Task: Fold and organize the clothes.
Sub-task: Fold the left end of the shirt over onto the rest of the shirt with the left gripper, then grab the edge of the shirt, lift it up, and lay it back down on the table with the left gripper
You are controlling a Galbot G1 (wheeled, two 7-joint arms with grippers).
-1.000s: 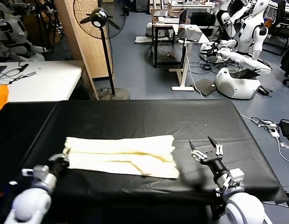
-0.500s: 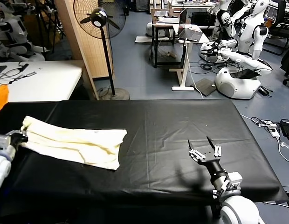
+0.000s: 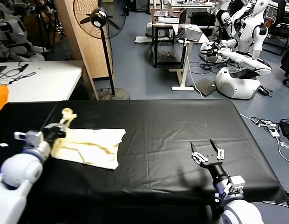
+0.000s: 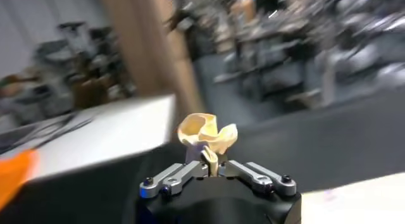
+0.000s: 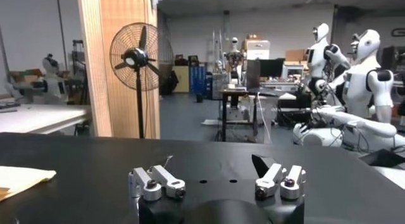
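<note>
One cream short-sleeved shirt (image 3: 91, 147) lies folded on the left part of the black table cover (image 3: 172, 135). My left gripper (image 3: 59, 127) pinches its lifted far-left corner. My right gripper (image 3: 207, 154) hovers spread wide, well apart, holding nothing.

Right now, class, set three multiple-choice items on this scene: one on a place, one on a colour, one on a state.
1. Where on the table cover does the shirt lie?
A. robot's left
B. robot's right
C. far edge

2. What colour is the shirt?
A. orange
B. cream
C. blue

3. How is the right tool?
A. shut on the shirt
B. open, empty
C. shut, empty

Answers: 1 A, it lies by the left tool, which pinches its corner; 2 B, pale cream on black; 3 B, its fingers stand apart over bare cover.
</note>
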